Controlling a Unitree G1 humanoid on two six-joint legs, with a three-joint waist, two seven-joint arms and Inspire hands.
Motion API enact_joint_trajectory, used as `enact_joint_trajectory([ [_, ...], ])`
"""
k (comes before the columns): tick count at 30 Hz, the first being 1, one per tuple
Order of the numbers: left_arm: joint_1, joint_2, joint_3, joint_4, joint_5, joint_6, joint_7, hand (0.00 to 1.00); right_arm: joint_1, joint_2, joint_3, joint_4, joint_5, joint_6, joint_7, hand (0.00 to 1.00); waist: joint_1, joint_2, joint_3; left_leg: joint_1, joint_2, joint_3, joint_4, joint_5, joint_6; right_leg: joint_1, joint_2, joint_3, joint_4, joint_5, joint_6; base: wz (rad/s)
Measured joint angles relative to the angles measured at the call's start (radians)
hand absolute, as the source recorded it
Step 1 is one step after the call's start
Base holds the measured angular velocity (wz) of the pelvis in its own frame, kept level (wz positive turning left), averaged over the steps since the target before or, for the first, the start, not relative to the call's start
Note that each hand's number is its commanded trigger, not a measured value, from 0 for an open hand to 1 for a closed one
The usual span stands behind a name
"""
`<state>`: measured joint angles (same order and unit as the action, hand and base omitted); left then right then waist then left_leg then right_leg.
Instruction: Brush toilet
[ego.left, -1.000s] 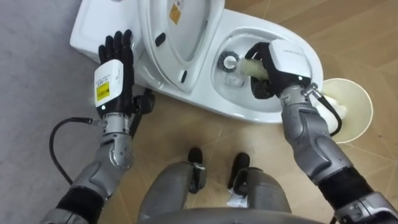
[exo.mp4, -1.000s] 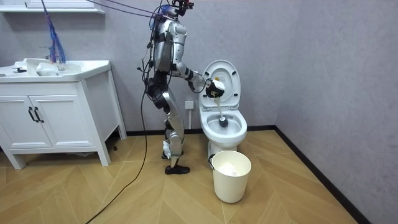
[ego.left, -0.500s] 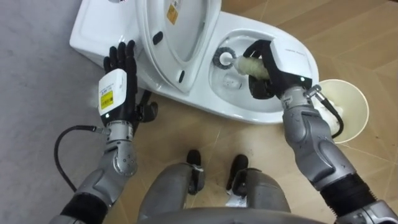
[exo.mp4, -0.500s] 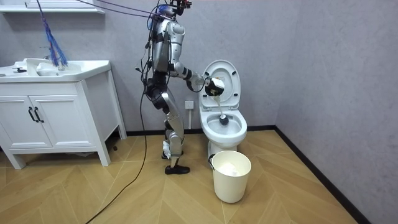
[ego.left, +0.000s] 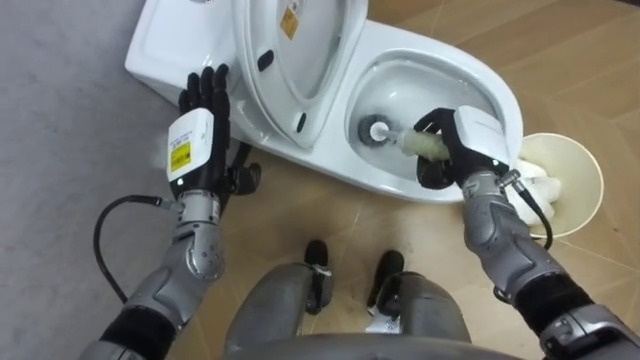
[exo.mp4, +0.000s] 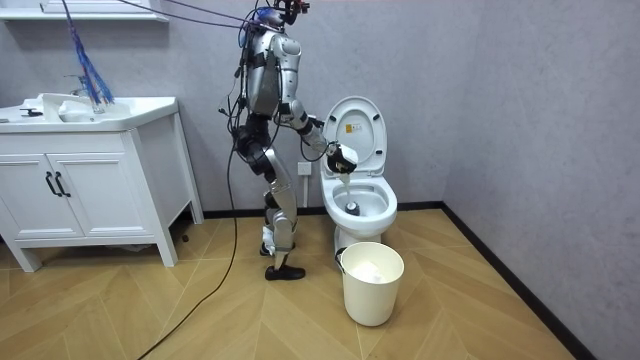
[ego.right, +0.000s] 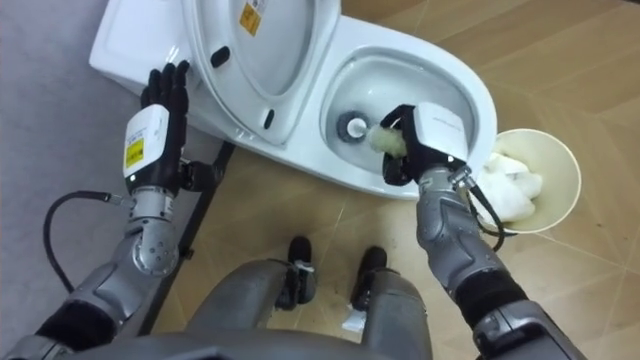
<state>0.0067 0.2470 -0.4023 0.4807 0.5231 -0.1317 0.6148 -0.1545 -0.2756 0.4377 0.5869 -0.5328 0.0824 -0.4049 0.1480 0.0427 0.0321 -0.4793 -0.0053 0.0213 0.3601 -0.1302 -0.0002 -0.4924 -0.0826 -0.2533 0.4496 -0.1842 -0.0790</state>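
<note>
The white toilet (ego.left: 508, 98) stands before me with its lid (ego.left: 290, 70) raised. My right hand (ego.left: 470, 140) is over the bowl's near rim, shut on the pale handle (ego.left: 422, 146) of the toilet brush. The brush head (ego.left: 378, 130) sits low in the bowl near the drain. In the room view the right hand (exo.mp4: 343, 157) holds the brush down into the toilet (exo.mp4: 358, 200). My left hand (ego.left: 200, 140) is open with straight fingers beside the tank, on the toilet's left, touching nothing that I can see.
A white waste bin (ego.left: 565, 185) with crumpled paper inside stands on the wooden floor right of the bowl, close to my right forearm. In the room view a white vanity cabinet (exo.mp4: 90, 170) stands at the room view's left, and I stand beside the toilet.
My right hand has dropped and drawn back toward the bowl's near rim, carrying the brush head lower in the bowl. The left hand has stayed beside the tank. The view has shifted slightly.
</note>
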Motion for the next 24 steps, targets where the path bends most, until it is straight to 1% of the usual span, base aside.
enact_joint_trajectory([
  [7,0.024,0.001,-0.001,-0.031,0.000,-0.003,0.003,0.00,0.001,0.000,-0.004,0.022,0.007,-0.006,-0.025,1.00,-0.005,-0.006,0.0020,0.002,-0.004,0.005,0.004,0.001,0.003,0.001,-0.005,0.002,0.000,-0.004,0.006,0.02],
  [10,0.026,0.001,0.006,-0.030,0.001,-0.005,-0.001,0.00,0.015,0.000,-0.016,0.022,0.019,-0.028,-0.032,1.00,-0.013,-0.013,0.0022,0.011,-0.007,0.006,0.002,0.003,0.006,0.007,-0.007,0.005,0.004,-0.009,0.009,0.02],
  [11,0.026,0.001,0.008,-0.028,0.001,-0.005,-0.004,0.00,0.024,0.000,-0.024,0.022,0.027,-0.041,-0.034,1.00,-0.015,-0.018,0.0041,0.019,-0.007,0.008,0.001,0.003,0.006,0.014,-0.006,0.007,0.002,-0.010,0.010,0.00],
  [13,0.033,0.001,0.019,-0.026,0.002,-0.005,-0.016,0.00,0.045,0.005,-0.038,0.022,0.034,-0.052,-0.036,1.00,-0.021,-0.026,0.0042,0.038,-0.006,0.012,-0.003,0.003,0.006,0.035,-0.005,0.008,-0.006,-0.011,0.012,0.00],
  [15,0.044,0.003,0.031,-0.026,0.002,-0.005,-0.028,0.00,0.064,0.016,-0.044,0.020,0.034,-0.068,-0.036,1.00,-0.035,-0.032,0.0026,0.058,-0.001,0.022,-0.009,0.003,0.006,0.060,-0.001,0.008,-0.019,-0.010,0.014,0.00],
  [17,0.054,0.008,0.046,-0.025,0.006,-0.008,-0.037,0.00,0.077,0.031,-0.057,0.007,0.025,-0.084,-0.036,1.00,-0.042,-0.044,0.0017,0.079,0.001,0.032,-0.019,0.003,0.008,0.073,0.000,0.013,-0.020,-0.010,0.015,-0.06],
  [19,0.054,0.008,0.050,-0.012,0.009,-0.011,-0.042,0.00,0.088,0.037,-0.081,-0.010,0.025,-0.097,-0.036,1.00,-0.050,-0.045,0.0005,0.091,0.006,0.031,-0.019,0.002,0.010,0.088,-0.001,0.010,-0.022,-0.010,0.015,0.03],
  [20,0.058,0.008,0.060,0.001,0.019,-0.018,-0.048,0.00,0.101,0.040,-0.101,-0.028,0.024,-0.112,-0.036,1.00,-0.060,-0.045,0.0000,0.103,0.006,0.030,-0.021,0.001,0.011,0.101,-0.001,0.008,-0.022,-0.011,0.016,0.04],
  [21,0.065,0.009,0.073,0.005,0.020,-0.026,-0.061,0.00,0.111,0.038,-0.121,-0.048,0.030,-0.122,-0.036,1.00,-0.065,-0.044,-0.0023,0.116,0.006,0.032,-0.025,-0.001,0.012,0.114,0.000,0.011,-0.025,-0.012,0.019,0.00],
  [22,0.068,0.008,0.079,0.005,0.020,-0.027,-0.073,0.00,0.120,0.038,-0.135,-0.062,0.033,-0.127,-0.036,1.00,-0.066,-0.044,-0.0029,0.124,0.007,0.034,-0.028,-0.002,0.012,0.122,0.003,0.013,-0.030,-0.012,0.021,-0.12],
  [23,0.079,0.009,0.093,0.005,0.023,-0.029,-0.091,0.00,0.145,0.039,-0.161,-0.099,0.037,-0.135,-0.037,1.00,-0.066,-0.044,-0.0071,0.142,0.009,0.038,-0.042,-0.002,0.011,0.138,0.010,0.022,-0.044,-0.010,0.027,-0.16],
  [24,0.086,0.009,0.100,0.005,0.029,-0.029,-0.097,0.00,0.156,0.039,-0.172,-0.119,0.037,-0.139,-0.037,1.00,-0.065,-0.044,-0.0088,0.152,0.009,0.045,-0.049,-0.002,0.011,0.145,0.013,0.027,-0.051,-0.009,0.029,-0.29],
])
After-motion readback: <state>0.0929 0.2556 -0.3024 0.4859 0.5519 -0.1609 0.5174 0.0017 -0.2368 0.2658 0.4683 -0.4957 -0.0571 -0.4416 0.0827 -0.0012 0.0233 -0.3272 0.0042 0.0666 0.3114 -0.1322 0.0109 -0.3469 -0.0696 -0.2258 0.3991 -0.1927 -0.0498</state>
